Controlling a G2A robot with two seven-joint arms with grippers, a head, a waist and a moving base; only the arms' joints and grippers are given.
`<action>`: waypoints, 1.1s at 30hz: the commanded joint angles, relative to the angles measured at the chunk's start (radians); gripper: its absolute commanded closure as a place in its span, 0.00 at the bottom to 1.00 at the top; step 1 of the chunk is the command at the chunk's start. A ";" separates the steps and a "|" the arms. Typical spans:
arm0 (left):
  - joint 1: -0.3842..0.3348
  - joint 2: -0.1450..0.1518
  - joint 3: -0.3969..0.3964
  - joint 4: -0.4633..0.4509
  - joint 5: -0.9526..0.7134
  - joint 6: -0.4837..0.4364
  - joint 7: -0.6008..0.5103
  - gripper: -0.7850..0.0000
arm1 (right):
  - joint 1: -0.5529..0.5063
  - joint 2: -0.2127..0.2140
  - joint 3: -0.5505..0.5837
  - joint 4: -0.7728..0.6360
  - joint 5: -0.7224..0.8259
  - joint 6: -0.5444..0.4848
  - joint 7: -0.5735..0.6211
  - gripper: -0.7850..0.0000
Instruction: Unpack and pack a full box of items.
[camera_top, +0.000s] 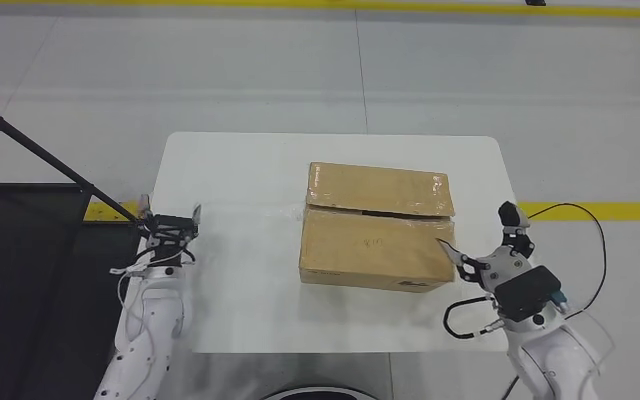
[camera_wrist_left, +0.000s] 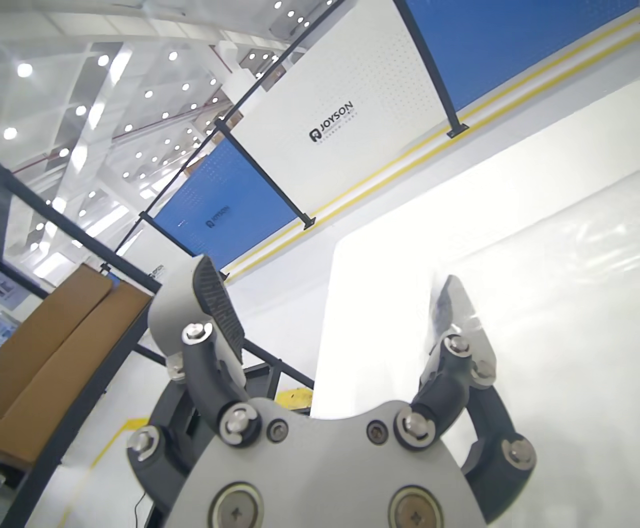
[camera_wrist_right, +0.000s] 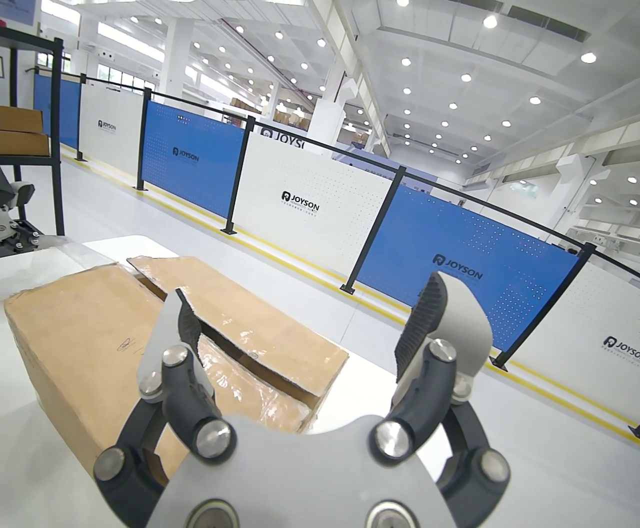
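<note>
A brown cardboard box (camera_top: 375, 225) lies on the white table (camera_top: 240, 290), its two top flaps down with a dark slit between them. The box (camera_wrist_right: 90, 325) carries clear tape along its edges. My right gripper (camera_top: 485, 240) stands open at the box's near right corner, one finger close to the corner; the right gripper (camera_wrist_right: 310, 320) has nothing between its fingers. My left gripper (camera_top: 170, 218) is open at the table's left edge, well apart from the box. The left gripper (camera_wrist_left: 330, 300) holds nothing.
A black frame (camera_top: 40, 160) and a dark panel stand left of the table. A rack with other cardboard boxes (camera_wrist_left: 55, 340) is beyond that edge. Blue and white fence panels (camera_wrist_right: 310, 205) border the floor behind. A black cable (camera_top: 590, 250) loops by the right arm.
</note>
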 joint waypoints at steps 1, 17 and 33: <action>0.033 -0.003 -0.002 -0.021 -0.008 0.026 -0.005 0.00 | 0.007 0.000 -0.006 0.002 -0.003 -0.001 0.002 0.00; 0.074 -0.022 0.050 0.077 -0.006 0.046 0.023 0.00 | 0.027 0.003 -0.020 0.009 -0.007 -0.008 -0.001 0.00; 0.099 -0.033 0.052 0.096 -0.018 0.037 0.032 0.00 | -0.012 0.005 -0.009 -0.018 -0.011 -0.002 -0.017 0.00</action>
